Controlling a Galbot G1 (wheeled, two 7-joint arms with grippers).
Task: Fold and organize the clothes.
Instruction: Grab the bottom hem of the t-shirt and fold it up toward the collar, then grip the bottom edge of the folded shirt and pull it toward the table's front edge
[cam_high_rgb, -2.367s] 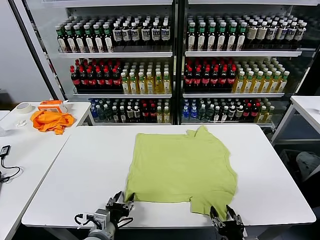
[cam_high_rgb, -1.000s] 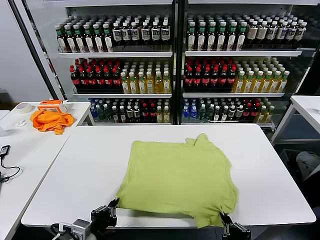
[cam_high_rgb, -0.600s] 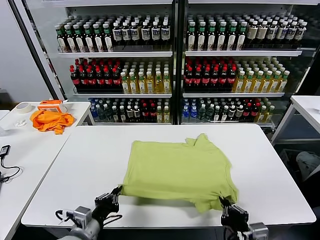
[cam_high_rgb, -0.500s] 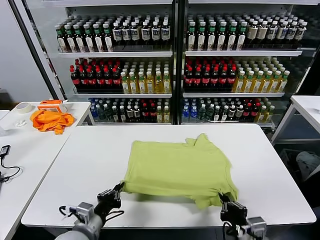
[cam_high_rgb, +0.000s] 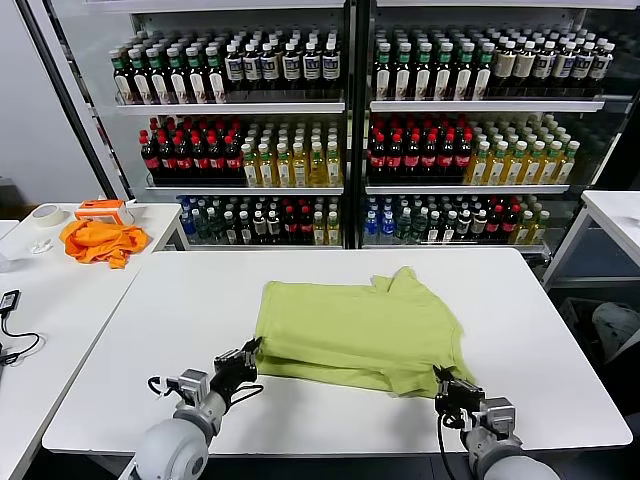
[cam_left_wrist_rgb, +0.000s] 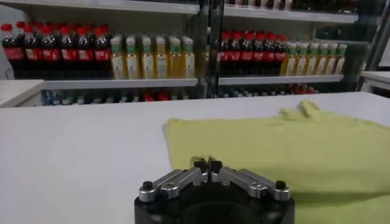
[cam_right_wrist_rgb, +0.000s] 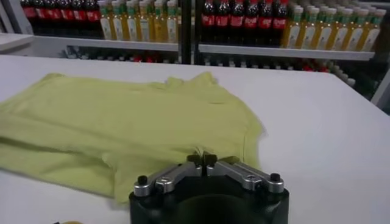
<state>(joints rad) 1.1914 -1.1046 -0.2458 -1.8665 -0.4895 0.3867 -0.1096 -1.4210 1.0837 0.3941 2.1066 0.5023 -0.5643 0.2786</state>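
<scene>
We're pinching the T-shirt (cam_high_rgb: 358, 327) by its near side edge w/ both grippers: left gripper (cam_high_rgb: 246, 355) and right gripper (cam_high_rgb: 444, 383), each pressed together on fabric, probably to carry that edge over for a fold. Shirt's lying mid table (cam_high_rgb: 560, 330). Behind, cooler shelves (cam_high_rgb: 250, 108) are holding rows of bottles (cam_high_rgb: 240, 158).

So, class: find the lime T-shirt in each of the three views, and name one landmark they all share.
Head view: T-shirt mid-table, its near edge held by left pincer and right pincer.
Left wrist view: fills the right half.
Right wrist view: spread across the left and centre.
Shared landmark: bottle shelves behind the table.
</scene>
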